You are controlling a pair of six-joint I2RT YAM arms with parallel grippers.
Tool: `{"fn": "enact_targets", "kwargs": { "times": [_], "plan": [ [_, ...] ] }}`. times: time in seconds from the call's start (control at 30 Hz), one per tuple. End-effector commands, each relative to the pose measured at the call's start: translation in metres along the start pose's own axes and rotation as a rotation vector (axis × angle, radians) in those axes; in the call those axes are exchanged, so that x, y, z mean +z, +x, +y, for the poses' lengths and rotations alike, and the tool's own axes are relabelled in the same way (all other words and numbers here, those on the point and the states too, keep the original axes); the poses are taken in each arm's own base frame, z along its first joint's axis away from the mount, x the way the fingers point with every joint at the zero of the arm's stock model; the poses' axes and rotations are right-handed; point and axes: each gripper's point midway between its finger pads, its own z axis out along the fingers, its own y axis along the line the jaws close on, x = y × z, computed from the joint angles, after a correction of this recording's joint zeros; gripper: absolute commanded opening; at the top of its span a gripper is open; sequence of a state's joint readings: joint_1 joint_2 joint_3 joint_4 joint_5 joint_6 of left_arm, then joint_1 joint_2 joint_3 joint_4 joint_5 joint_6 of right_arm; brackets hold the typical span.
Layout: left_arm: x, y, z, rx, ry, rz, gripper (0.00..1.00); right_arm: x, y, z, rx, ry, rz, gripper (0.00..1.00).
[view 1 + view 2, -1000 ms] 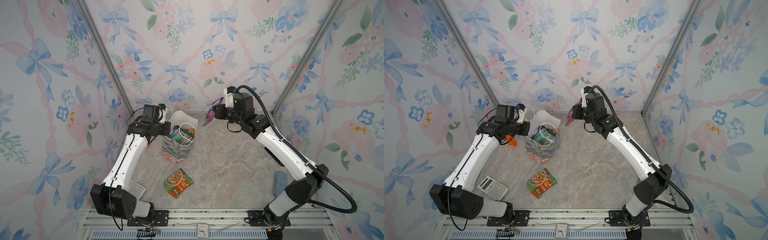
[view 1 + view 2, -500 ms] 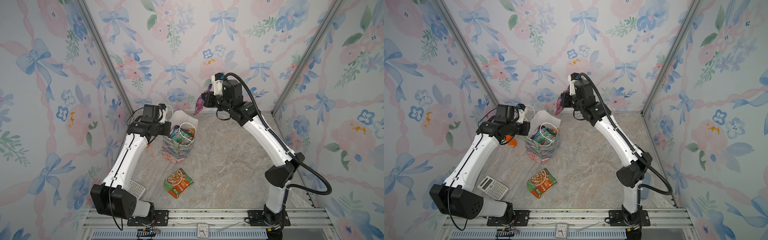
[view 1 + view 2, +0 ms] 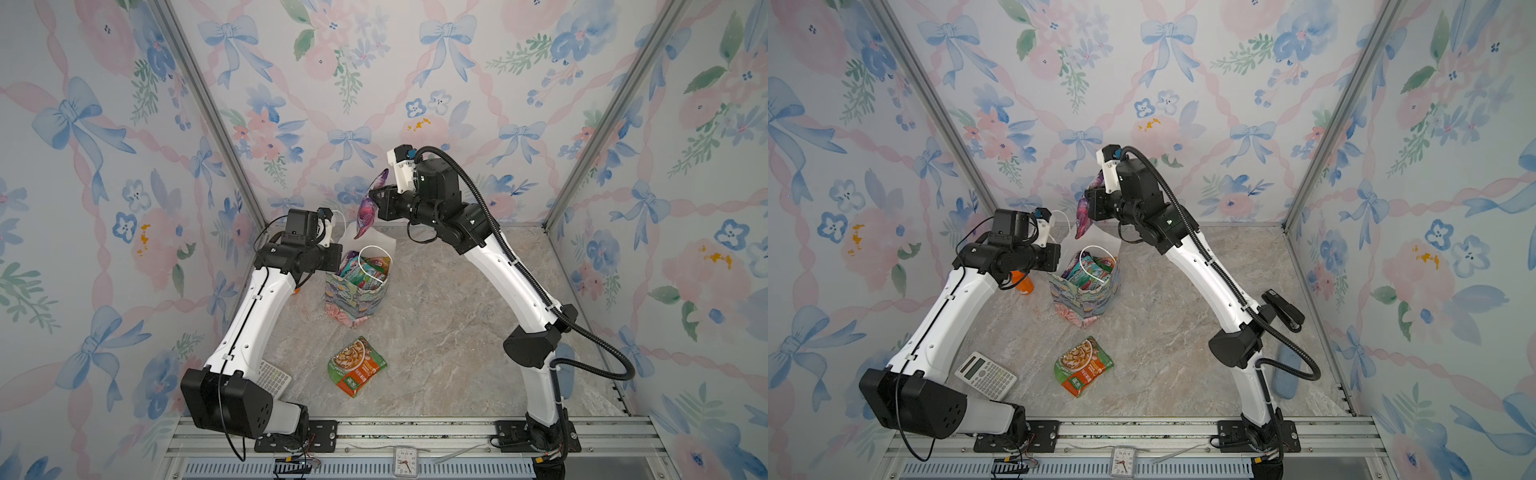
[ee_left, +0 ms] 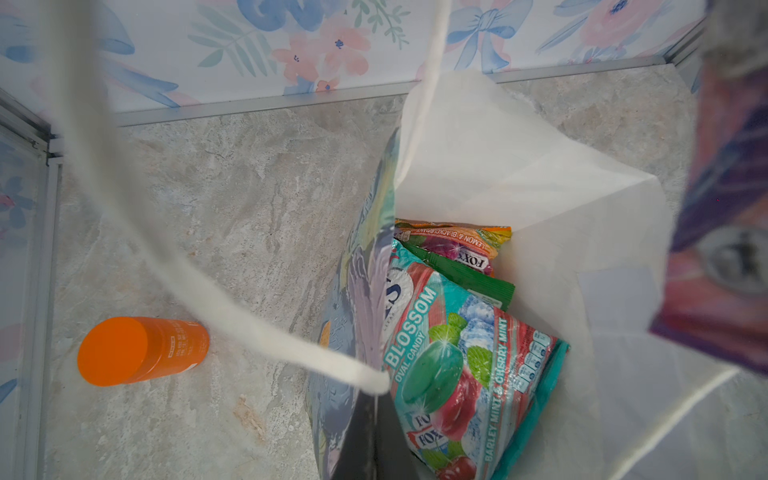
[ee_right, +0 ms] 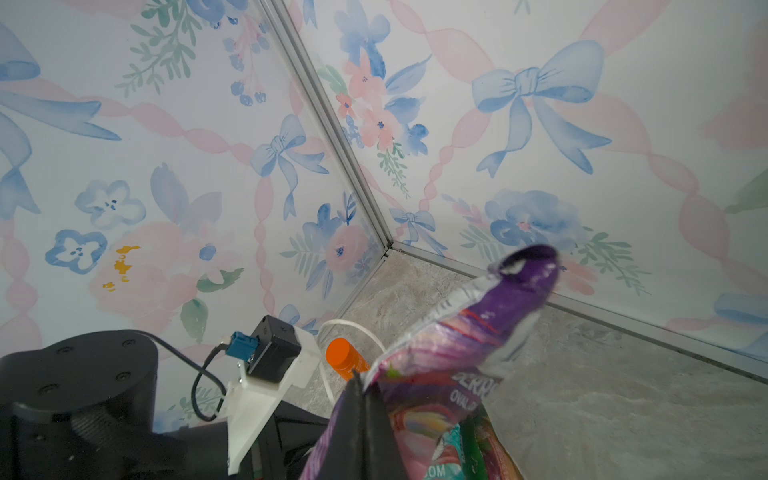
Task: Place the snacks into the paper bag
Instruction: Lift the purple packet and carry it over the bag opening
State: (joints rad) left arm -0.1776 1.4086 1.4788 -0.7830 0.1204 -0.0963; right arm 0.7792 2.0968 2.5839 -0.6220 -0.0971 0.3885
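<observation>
- Purple packet (image 3: 367, 210) clamped tight in my right gripper (image 3: 376, 198), at twelve o'clock of the paper bag (image 3: 353, 301).
- Left gripper (image 4: 371, 415) pinches its rim (jaws closed).
- Marble tabletop (image 3: 436, 324), floral walls (image 3: 374, 83).

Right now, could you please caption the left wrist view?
Left hand pinching the paper bag, candy packets inside, orange bottle beside.

Floral paper bag (image 3: 353, 300) upright, purple packet (image 3: 367, 209) aloft above it, noodle packet (image 3: 357, 365) flat

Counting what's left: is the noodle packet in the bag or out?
Out. The noodle packet lies flat on the table, apart from the bag.
</observation>
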Motion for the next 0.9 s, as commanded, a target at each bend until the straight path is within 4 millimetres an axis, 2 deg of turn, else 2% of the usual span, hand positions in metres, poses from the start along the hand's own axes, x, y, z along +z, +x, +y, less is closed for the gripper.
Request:
{"fn": "enact_targets", "kwargs": {
  "times": [0.0,0.2,0.53,0.87],
  "plan": [
    [-0.01,-0.009,-0.006,0.024,0.028,-0.048,0.0,0.003,0.006,0.014,-0.011,-0.04,0.009,0.0],
    [-0.01,-0.009,-0.006,0.025,0.027,-0.049,0.0,0.011,0.028,0.022,-0.001,-0.058,0.059,0.0],
    [-0.012,-0.009,-0.006,0.025,0.025,-0.052,0.0,0.021,0.052,0.038,0.007,-0.094,0.117,0.0],
    [-0.011,-0.009,-0.005,0.027,0.022,-0.052,0.0,0.029,0.072,0.038,0.027,-0.096,0.158,0.0]
  ]
}}
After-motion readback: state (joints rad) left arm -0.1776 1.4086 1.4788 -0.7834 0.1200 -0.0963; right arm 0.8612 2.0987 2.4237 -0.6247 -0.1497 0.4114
